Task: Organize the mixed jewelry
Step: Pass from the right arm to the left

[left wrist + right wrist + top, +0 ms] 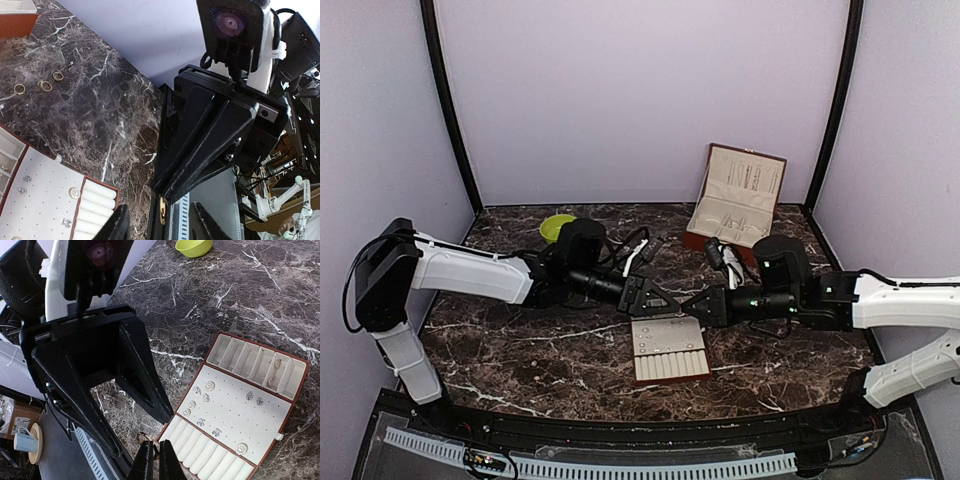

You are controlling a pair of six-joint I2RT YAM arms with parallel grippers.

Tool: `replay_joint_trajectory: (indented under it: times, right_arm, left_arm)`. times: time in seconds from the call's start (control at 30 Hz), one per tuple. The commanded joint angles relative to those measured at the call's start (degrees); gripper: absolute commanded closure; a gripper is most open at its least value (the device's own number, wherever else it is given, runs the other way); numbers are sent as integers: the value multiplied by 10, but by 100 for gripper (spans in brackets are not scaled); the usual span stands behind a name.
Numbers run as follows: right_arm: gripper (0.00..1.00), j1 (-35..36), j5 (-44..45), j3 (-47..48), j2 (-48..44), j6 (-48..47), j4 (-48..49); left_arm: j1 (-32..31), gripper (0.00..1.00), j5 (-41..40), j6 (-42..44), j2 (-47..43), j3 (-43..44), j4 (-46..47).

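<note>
- The right end effector (pixel 155 454) is pinched almost closed on a small gold ring (pixel 144 439). The ring pokes out just past its tips, up off the desk (pixel 240 300).
- The left end effector (pixel 161 220) faces it tip to tip. Its fingers (pixel 150 390) are spread fairly wide, one on each side of the ring, and neither touches it as far as I can see.
- So the ring sits straight ahead of the left one, in its gap. From that wrist the band shows edge-on as a thin upright sliver, so I'd guess a squeeze would land on the ring's flat sides.
- It looks like a handover, with the left arm placed to take the ring.
- Right below both lies the tray (pixel 227 412), with studs (pixel 210 386) on its pad.
- Farther out, beyond the tray, loose rings (pixel 46 86) lie on the desk.
- A green bowl (pixel 194 247) sits well behind the left arm.
</note>
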Motion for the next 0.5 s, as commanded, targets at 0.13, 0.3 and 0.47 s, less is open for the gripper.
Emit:
replay_joint_trajectory:
  times: [0.13,0.3,0.47]
  right_arm:
    - [95,5,-3,22,6,-13,25]
    - [95,5,-4,22,9,-14,26]
    - [94,5,4,21,4,-12,33]
  left_arm:
    - [-5,77,16,3,6,24,1]
    - [-5,94,17,1,10,25,5]
    - [-5,100,14,0,7,22,9]
